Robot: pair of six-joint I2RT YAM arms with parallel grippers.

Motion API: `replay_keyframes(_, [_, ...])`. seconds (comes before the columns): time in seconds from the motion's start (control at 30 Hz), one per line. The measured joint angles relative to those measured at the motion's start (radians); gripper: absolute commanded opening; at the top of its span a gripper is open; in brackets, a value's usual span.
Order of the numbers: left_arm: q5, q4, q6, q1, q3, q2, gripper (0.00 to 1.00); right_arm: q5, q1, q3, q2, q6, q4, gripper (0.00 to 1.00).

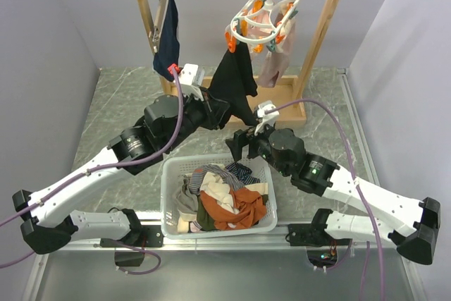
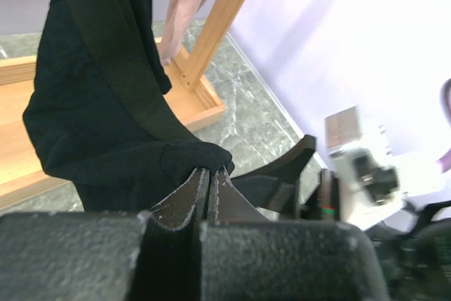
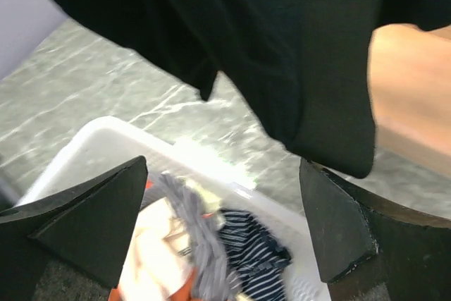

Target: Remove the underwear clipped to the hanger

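The white ring hanger [image 1: 264, 19] with orange and teal pegs hangs from the wooden rail. The black underwear [image 1: 236, 82] is clipped to its left side and hangs down stretched towards the left arm. My left gripper [image 1: 217, 108] is shut on its lower edge; in the left wrist view the fingertips [image 2: 213, 172] pinch the black underwear [image 2: 99, 96]. The pale pink-beige underwear [image 1: 278, 58] hangs on the hanger's right side and shows in the left wrist view [image 2: 184, 5]. My right gripper [image 1: 239, 144] is open and empty, just below the black underwear [image 3: 282, 47], over the basket's far rim.
A white basket [image 1: 169, 195] of orange, striped and grey clothes sits between the arms and shows in the right wrist view [image 3: 106, 142]. A navy garment [image 1: 168, 37] hangs at the left of the wooden rack [image 1: 320, 29]. The rack's base board [image 2: 204, 100] lies behind the grippers.
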State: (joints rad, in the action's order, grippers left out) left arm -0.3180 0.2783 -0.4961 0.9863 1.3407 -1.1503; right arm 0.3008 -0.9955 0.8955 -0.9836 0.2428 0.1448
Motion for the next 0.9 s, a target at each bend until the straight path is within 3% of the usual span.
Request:
replay_keyframes(0.53, [0.095, 0.049, -0.056, 0.000, 0.058, -0.057, 0.01, 0.057, -0.028, -0.011, -0.049, -0.103, -0.306, 0.93])
replay_keyframes(0.63, [0.124, 0.050, -0.077, 0.000, 0.082, -0.064, 0.01, 0.068, -0.028, -0.010, -0.057, -0.100, -0.342, 0.80])
replay_keyframes(0.67, [0.136, 0.049, -0.086, 0.000, 0.090, -0.065, 0.01, 0.077, -0.028, -0.008, -0.062, -0.100, -0.352, 0.65])
replay_keyframes(0.73, [0.154, 0.048, -0.101, 0.000, 0.101, -0.065, 0.01, 0.088, -0.028, 0.003, -0.079, -0.097, -0.370, 0.47])
replay_keyframes(0.77, [0.165, 0.048, -0.110, 0.000, 0.104, -0.065, 0.01, 0.092, -0.028, 0.008, -0.088, -0.095, -0.377, 0.25])
replay_keyframes(0.83, [0.179, 0.048, -0.124, 0.000, 0.105, -0.065, 0.01, 0.097, -0.028, 0.023, -0.104, -0.099, -0.383, 0.02])
replay_keyframes(0.9, [0.182, 0.045, -0.136, -0.001, 0.105, -0.065, 0.05, 0.101, -0.028, 0.039, -0.117, -0.087, -0.382, 0.00])
